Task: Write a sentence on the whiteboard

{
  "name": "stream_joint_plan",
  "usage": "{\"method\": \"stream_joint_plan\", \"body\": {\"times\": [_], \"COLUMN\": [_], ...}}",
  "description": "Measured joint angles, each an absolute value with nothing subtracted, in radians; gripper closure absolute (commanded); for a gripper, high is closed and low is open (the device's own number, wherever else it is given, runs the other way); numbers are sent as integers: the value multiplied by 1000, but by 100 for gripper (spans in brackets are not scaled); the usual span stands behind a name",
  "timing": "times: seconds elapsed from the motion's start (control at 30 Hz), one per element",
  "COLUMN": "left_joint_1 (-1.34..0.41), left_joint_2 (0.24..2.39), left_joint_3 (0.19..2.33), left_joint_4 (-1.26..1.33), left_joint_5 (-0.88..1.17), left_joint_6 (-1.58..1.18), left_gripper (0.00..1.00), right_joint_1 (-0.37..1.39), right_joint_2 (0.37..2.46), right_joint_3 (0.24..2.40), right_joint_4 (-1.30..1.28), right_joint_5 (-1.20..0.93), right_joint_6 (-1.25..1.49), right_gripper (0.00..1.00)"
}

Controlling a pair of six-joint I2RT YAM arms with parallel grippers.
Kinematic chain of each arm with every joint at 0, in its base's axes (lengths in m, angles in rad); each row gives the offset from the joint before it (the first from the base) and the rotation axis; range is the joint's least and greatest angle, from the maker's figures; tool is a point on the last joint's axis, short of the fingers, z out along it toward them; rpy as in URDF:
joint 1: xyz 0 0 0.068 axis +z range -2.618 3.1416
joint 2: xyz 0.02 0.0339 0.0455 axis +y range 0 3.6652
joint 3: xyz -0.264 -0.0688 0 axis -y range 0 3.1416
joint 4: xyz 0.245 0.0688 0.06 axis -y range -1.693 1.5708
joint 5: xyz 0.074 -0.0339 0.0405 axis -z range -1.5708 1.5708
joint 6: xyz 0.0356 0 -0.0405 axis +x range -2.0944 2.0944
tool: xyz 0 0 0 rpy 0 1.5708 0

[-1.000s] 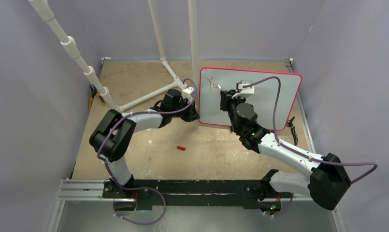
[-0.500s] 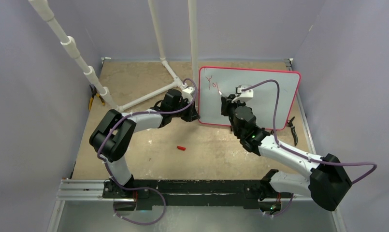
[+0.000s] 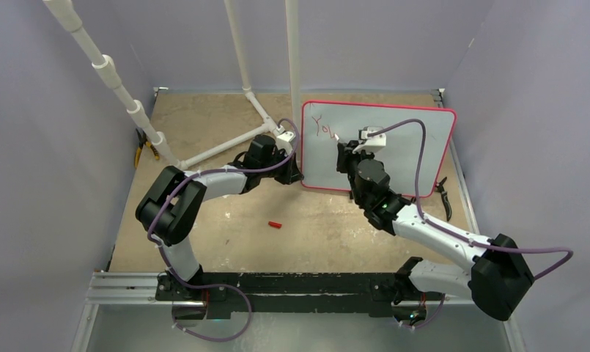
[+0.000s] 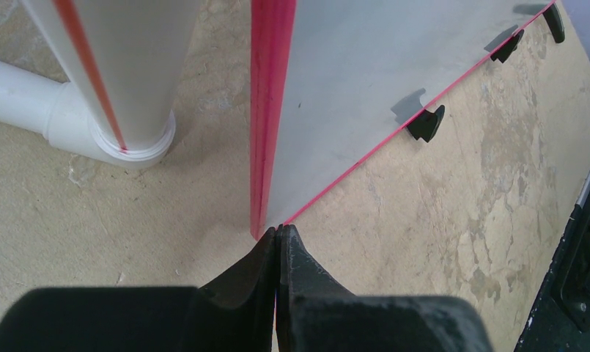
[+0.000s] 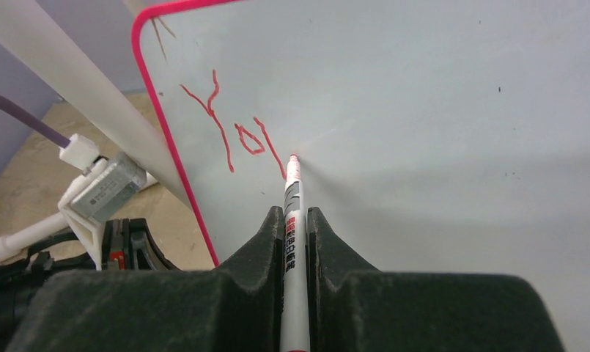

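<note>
The whiteboard (image 3: 402,147) stands tilted up on its long edge at the back of the table, white with a red-pink frame and black feet (image 4: 426,123). The sentence (image 3: 322,127) begins at its upper left: red "Yo" (image 5: 226,132) and one more slanted stroke. My right gripper (image 3: 341,150) (image 5: 295,216) is shut on a white marker (image 5: 292,198). Its red tip touches the board just up and to the right of the foot of that last stroke. My left gripper (image 3: 295,174) (image 4: 278,229) is shut at the board's lower left corner, and the pink edge shows just beyond its fingertips.
White PVC pipes (image 3: 294,51) (image 4: 108,66) rise right behind the board's left edge. A small red cap (image 3: 275,224) lies on the tan tabletop in front. Black pliers (image 3: 444,194) lie by the board's right end, and a yellow-handled tool (image 3: 140,150) lies at the left wall.
The right gripper has shifted slightly right along the board with the marker. A new red stroke has appeared after "Yo". The left arm has not moved.
</note>
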State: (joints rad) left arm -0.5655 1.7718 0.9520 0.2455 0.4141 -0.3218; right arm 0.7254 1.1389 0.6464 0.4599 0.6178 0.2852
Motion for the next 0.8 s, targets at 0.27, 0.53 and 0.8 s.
{"method": "stream_joint_plan", "body": {"times": [0.27,0.53,0.8], "left_joint_1": [-566,-566,-566], "left_joint_2": [1772,1772,1772], "left_joint_3": [952,952,952], "left_joint_4": [245,245,245], "left_joint_5": [414,414,414], "left_joint_6": [-322,-322,-322], "left_gripper": [100,100,100], "right_joint_1": [725,724,723], "right_joint_2": [1160,1166,1157], "right_joint_3": [692,692,667], "right_joint_4": [494,495,485], "right_joint_5": [620,620,619], "right_joint_6": [257,253,284], "right_gripper": [100,100,100]}}
